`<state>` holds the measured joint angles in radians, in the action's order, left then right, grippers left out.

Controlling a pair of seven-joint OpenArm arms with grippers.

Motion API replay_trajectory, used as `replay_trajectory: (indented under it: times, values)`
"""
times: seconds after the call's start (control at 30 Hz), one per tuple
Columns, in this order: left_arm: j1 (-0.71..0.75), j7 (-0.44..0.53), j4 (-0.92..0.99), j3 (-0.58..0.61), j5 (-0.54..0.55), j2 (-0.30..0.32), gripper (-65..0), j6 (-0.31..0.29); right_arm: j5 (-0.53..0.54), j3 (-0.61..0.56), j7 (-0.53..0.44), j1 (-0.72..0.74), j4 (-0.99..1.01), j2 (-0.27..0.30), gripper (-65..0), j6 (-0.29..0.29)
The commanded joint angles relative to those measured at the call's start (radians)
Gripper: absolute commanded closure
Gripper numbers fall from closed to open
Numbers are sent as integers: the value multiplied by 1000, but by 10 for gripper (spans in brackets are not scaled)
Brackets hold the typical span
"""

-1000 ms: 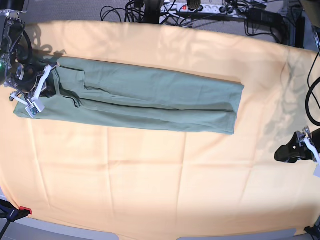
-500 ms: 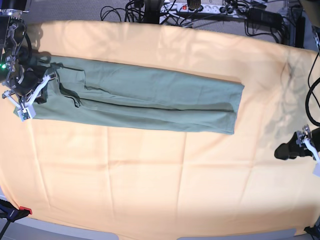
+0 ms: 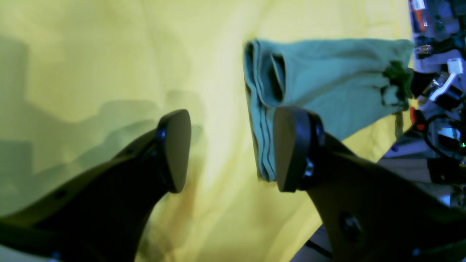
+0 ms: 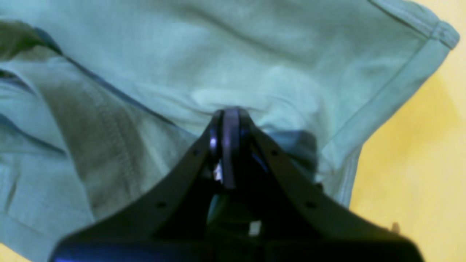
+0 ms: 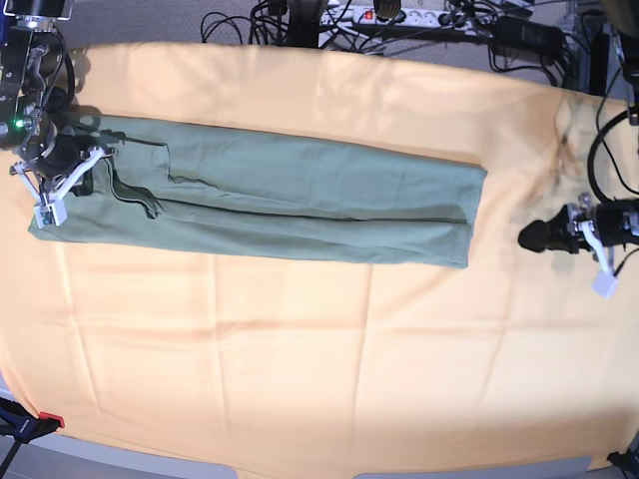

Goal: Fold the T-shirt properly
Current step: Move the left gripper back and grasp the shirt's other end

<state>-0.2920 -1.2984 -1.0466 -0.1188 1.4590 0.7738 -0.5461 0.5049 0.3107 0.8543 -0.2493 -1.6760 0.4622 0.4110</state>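
Right gripper [image 4: 225,120] pinched tight on sage-green knit T-shirt [image 5: 300,195] collar end. Left gripper [image 3: 229,149] part open, empty; hem beyond its fingertips on orange-yellow cloth [image 5: 300,379]. Risk: one-sided pull skews fold.

The base camera looks down from high up. Both wrist cameras sit close behind their jaws. All three see the T-shirt [image 5: 290,205].

No readable text, labels, brands or numbers in any view. T-shirt [image 5: 300,200] is plain, no print (any tag too blurred to make out). Orange-yellow cloth [image 5: 319,349] carries no markings.
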Motion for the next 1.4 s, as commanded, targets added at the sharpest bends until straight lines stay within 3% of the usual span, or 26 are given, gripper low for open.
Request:
replay_trajectory:
  times: [0.0,0.37,0.63,0.9,1.0,1.37]
  values:
    - [-10,12,-13,-11,25,9,-375,-3,-1,5,-7,6,-6,15,0,0]
    - [13,18,-13,-9,25,-142,-375,-18,-2,5,-5,6,-6,15,0,0]
    - [14,26,-13,68,9,-195,-375,-19,-1,5,-6,12,-6,15,0,0]
    - [14,18,-13,86,25,-206,-375,-26,-1,5,-6,11,-6,15,0,0]
    - [6,-12,-14,86,25,-202,-375,-69,-1,5,-6,11,-6,15,0,1]
    - [-58,44,-14,85,-7,-153,-375,-32,-5,5,-5,12,-6,18,0,0]
